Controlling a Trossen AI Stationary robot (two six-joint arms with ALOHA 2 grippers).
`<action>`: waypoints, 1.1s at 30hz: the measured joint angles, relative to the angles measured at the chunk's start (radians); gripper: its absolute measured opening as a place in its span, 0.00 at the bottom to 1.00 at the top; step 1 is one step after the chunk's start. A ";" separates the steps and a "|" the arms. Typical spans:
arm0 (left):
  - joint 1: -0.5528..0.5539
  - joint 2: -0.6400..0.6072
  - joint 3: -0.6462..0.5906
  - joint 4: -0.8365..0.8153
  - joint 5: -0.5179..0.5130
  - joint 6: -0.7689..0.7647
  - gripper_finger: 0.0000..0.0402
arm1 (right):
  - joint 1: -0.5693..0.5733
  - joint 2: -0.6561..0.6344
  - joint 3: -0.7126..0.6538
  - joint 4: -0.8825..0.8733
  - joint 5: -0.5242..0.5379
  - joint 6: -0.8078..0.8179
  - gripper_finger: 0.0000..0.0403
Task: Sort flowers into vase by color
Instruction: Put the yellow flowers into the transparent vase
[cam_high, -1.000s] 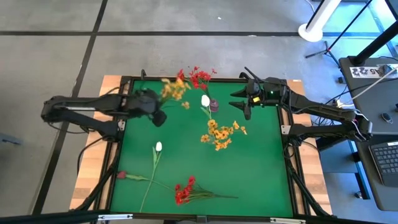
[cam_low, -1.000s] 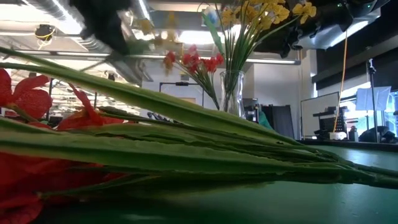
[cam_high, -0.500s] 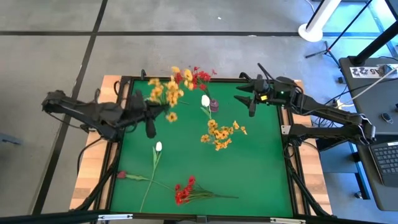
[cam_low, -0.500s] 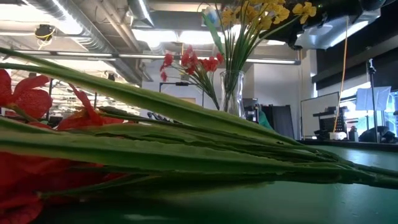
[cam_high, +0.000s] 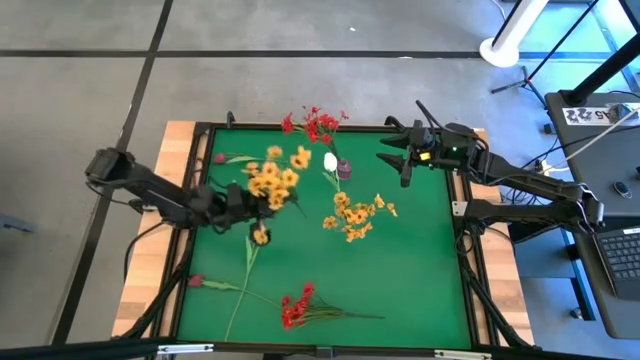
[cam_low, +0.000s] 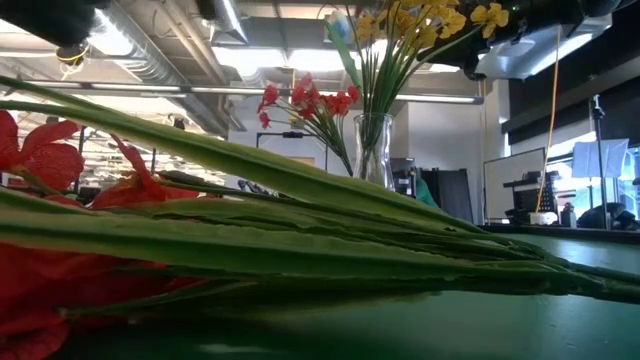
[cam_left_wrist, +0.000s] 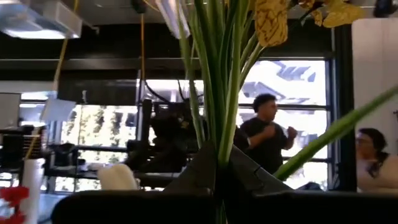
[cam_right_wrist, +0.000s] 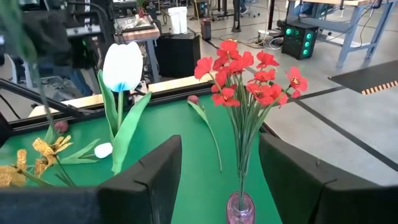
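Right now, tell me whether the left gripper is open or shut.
Shut: the left gripper clamps the green stems of a yellow flower bunch, held above the green table.

In the left wrist view the yellow flowers (cam_left_wrist: 272, 18) are cut off at the top edge. In the low view, near green stems (cam_low: 300, 235) hide most of the desk (cam_low: 560, 320).

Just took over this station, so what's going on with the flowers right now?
The left claw is shut on a bunch of yellow artificial flowers on green stems, carried over the green table. The right claw hangs open near the far edge. Red flowers stand in a small vase. A loose red spray lies on the mat.
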 joint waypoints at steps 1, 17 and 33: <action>0.015 0.027 0.012 0.000 0.008 -0.009 0.00 | 0.000 0.000 0.000 0.000 0.000 0.001 0.53; 0.185 0.282 0.215 -0.002 0.213 -0.118 0.00 | 0.000 0.000 0.000 0.000 -0.015 0.022 0.53; 0.202 0.390 0.228 0.008 0.213 -0.111 0.00 | 0.001 0.000 0.000 -0.001 -0.017 0.021 0.53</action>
